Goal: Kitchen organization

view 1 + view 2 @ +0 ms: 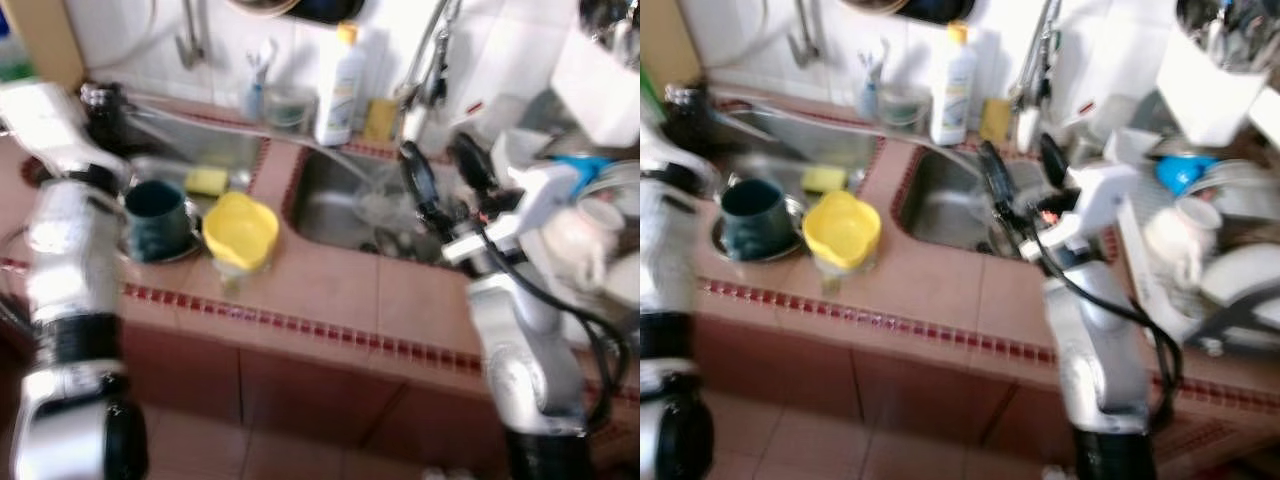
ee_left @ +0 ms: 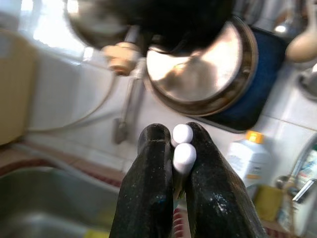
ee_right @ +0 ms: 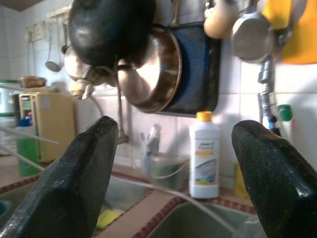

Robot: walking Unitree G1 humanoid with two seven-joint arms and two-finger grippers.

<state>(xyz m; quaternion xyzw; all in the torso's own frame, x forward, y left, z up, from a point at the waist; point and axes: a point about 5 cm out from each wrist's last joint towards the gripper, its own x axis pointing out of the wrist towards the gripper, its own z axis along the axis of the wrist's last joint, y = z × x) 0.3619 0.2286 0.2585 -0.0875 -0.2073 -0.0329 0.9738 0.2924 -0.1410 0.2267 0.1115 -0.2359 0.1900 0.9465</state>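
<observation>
The right gripper (image 1: 445, 165) is held above the right-hand sink basin (image 1: 345, 205), its two black fingers (image 3: 74, 183) spread wide apart with nothing between them. Through the gap, in the right wrist view, a white bottle (image 3: 204, 156) with a yellow cap is seen standing against the tiled wall, beside a small tub holding brushes (image 3: 168, 168). Pans (image 3: 148, 74) are hung above on the wall.

The left gripper (image 2: 173, 163) is raised at the far left, its fingers pressed together; two small white rounded tips (image 2: 182, 148) are seen between them, and whether these belong to a held item or to the gripper itself cannot be told.

On the tiled counter (image 1: 340, 290), between the two basins, a yellow cup (image 1: 240, 232) is set near the front edge. Just beside it, a dark green mug (image 1: 158, 215) is placed on a saucer, and a yellow sponge (image 1: 207, 180) lies behind them. A crowded dish rack (image 1: 600, 235) is seen to the right.

Both head views are blurred, so positions are judged only roughly. The yellow cup is judged the likeliest thing to be knocked over or off the edge if an arm is swung across the counter. The faucet (image 1: 430, 60) and the rack's crockery stand near the right arm, and a wide turn is judged likely to strike them.
</observation>
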